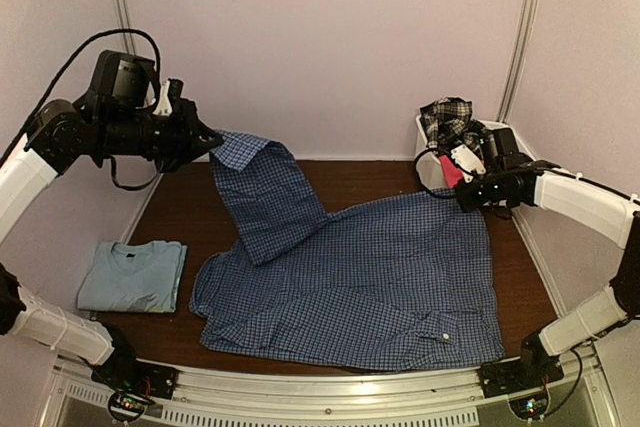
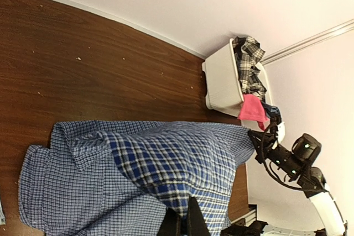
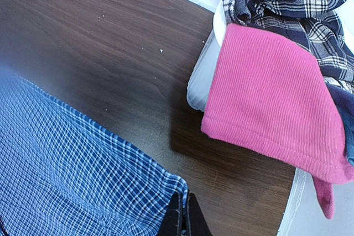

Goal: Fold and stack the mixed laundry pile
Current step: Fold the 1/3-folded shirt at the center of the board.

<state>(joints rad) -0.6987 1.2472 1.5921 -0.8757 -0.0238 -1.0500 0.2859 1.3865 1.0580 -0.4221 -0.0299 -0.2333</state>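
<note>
- Jaws on both sides clenched on the blue check shirt (image 1: 380, 277): left high at far left with one flap lifted, right low at the far-right corner beside the white basket (image 2: 221, 81).
- Spread mostly flat mid-tabletop (image 1: 370, 179), bulk toward the near edge.
- Could slip from either thin pinch under uneven pulling, dropping the flap crumpled.
- Might snag the hot pink piece (image 3: 265, 92) hanging off the basket and drag it out, given the right arm's closeness.
- May sweep onto the folded light blue T-shirt (image 1: 132, 275) at left and spoil it.
</note>
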